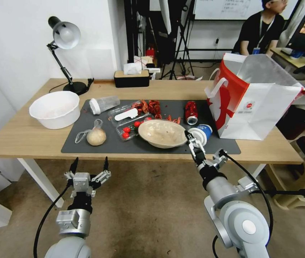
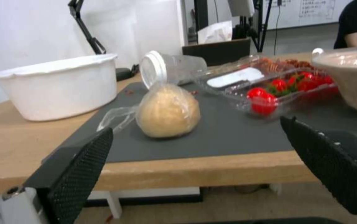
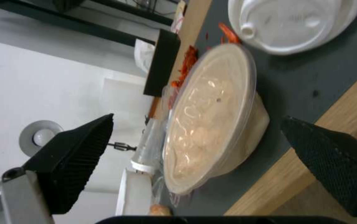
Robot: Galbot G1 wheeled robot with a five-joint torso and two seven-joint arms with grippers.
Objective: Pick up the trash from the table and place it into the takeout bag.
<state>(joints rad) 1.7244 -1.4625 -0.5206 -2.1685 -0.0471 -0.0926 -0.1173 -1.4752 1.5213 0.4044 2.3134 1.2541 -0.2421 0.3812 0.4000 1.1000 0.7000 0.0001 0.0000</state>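
- The table spans the frame's middle.
- The takeout bag stands upright at right.
- The bowl sits at centre on the mat, the paper cup just beside it.
- The right gripper, fingers spread, hovers at the bowl's right rim.
- The left gripper, spread, hangs lower left, before the bun.

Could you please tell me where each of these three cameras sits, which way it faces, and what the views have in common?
Head view: on the robot's head, looking forward and down over the table; both arms show, left pincer open before the near edge, right pincer by the beige bowl.
Left wrist view: on the left wrist, level with the tabletop, facing the bagged bun; its own fingers frame it.
Right wrist view: on the right wrist, rolled sideways, facing the beige bowl; pincer open.
Shared: both wrist views show that bowl.
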